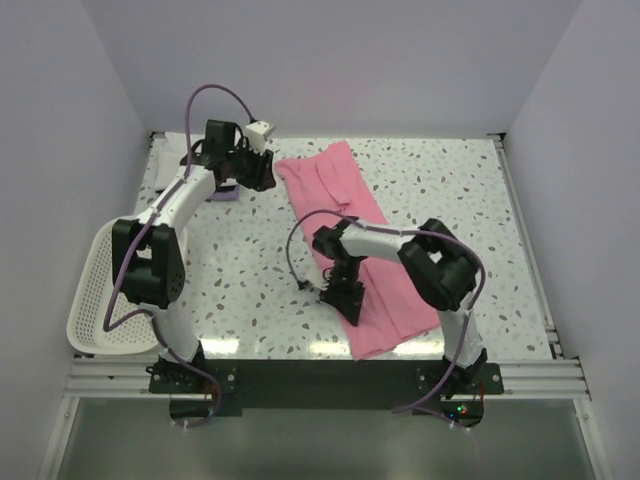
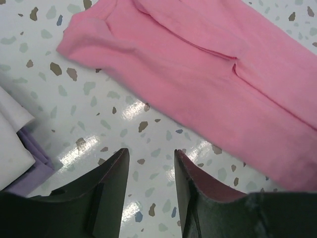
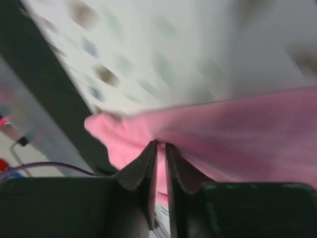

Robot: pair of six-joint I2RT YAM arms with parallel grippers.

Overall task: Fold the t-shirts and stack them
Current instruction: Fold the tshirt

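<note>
Pink t-shirt [image 1: 340, 200], folded to a long strip, lies diagonally across the table [image 1: 470, 200]. R. gripper [image 3: 161, 144] pinches narrow on its near edge, apparently to lift it for the next fold. L. gripper [image 2: 151, 154] hovers half-open and empty beside the far corner, w/ white folded shirt [image 2: 10, 139] close by.

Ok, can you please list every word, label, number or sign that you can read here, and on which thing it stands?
None: no readable text in any view. The pink shirt, the white shirt, the basket and the table are plain. The right wrist view is blurred, yet nothing like writing shows there.
</note>
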